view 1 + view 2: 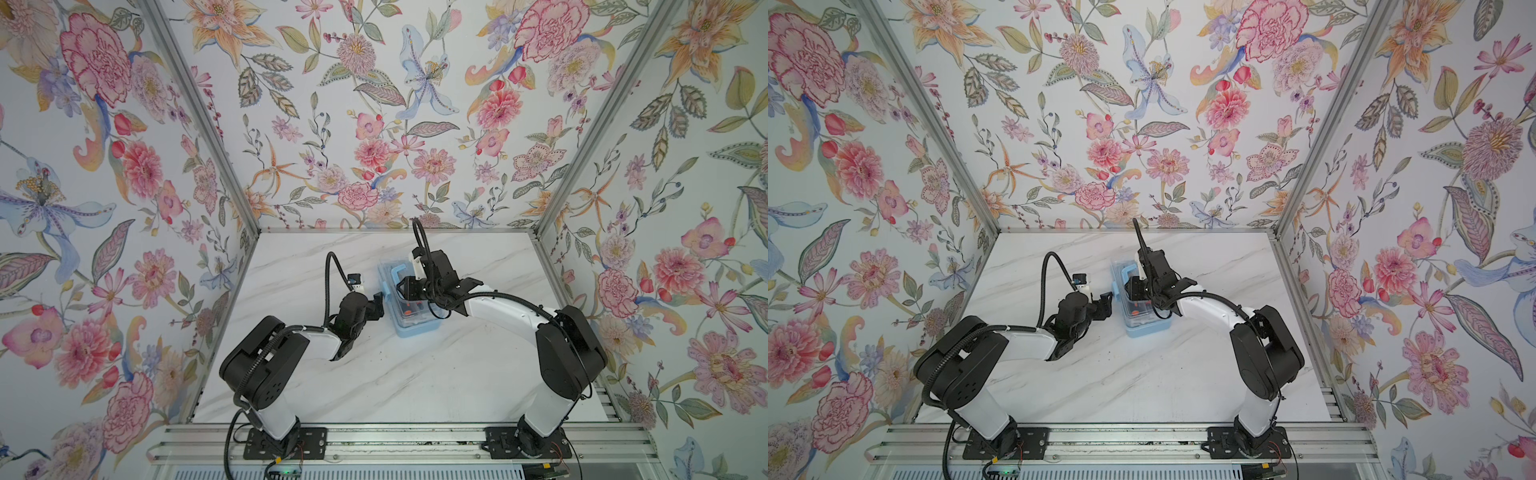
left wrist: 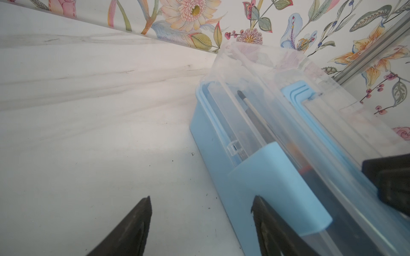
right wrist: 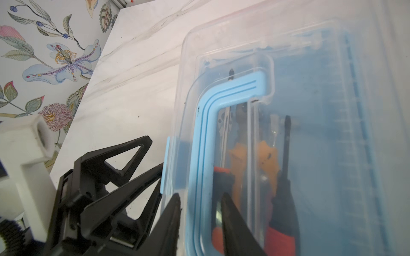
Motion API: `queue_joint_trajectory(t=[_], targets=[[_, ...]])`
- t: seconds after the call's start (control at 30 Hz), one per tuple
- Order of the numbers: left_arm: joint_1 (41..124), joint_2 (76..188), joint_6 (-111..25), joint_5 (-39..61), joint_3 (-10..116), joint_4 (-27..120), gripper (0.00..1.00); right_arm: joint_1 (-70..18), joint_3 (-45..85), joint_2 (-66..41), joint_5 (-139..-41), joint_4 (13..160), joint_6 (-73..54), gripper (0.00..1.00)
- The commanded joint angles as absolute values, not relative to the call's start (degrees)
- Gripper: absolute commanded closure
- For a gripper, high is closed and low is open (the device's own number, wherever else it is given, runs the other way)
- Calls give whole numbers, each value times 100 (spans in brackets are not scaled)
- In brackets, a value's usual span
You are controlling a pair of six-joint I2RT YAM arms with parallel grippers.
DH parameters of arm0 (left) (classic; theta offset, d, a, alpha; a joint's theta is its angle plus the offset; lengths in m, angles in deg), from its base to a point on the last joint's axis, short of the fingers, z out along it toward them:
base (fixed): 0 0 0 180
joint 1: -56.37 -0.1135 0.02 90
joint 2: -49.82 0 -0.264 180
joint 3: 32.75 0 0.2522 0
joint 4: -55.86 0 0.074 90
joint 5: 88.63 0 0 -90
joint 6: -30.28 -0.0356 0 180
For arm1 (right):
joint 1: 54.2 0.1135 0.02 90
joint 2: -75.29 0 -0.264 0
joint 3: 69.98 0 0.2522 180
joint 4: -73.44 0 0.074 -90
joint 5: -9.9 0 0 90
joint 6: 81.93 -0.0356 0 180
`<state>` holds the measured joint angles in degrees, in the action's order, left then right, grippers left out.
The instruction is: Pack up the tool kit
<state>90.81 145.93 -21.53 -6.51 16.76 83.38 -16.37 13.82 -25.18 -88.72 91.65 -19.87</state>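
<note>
Blue tool box (image 1: 415,328) with a clear lid (image 3: 332,88) sits on the marble bench (image 1: 374,374), lid down. It lies between the two grippers, directly under the right one and just beside the left one.

Right gripper (image 3: 200,195) comes in over the box top. Its fingers are narrowed on either side of the blue handle (image 3: 206,133), gripping it. In both top views it sits on the lid (image 1: 1133,286).

Left gripper (image 2: 200,199) is low at the box's long side, with jaws spread wide and only bare bench between them. One fingertip (image 2: 257,204) is right at the blue latch (image 2: 277,177); can't tell if it touches. The other fingertip is out over the bench, away from the box. In a top view it is just off the box edge (image 1: 376,305).

Seen through the lid: screwdriver (image 3: 286,155), orange-handled pliers (image 3: 239,159), and a red-handled tool, partly hidden.
</note>
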Motion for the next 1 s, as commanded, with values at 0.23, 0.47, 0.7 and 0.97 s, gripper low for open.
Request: queue_joint_trajectory(t=[0.23, 0.47, 0.7, 0.97], targets=[[9196, 14427, -1671, -208, 1566, 8760, 27, -1659, 1117, -2421, -8965, 9317, -2072, 67], [9240, 14807, -1539, 1, 1594, 9022, 32, -1665, 1134, -2430, -8942, 9343, -2032, 67], [9257, 15245, -1458, 319, 1584, 9552, 53, -1661, 1072, -2448, -8985, 9350, -2049, 67], [9236, 15480, -1305, 533, 1491, 9939, 61, -1662, 1014, -2464, -8978, 9326, -2076, 68]])
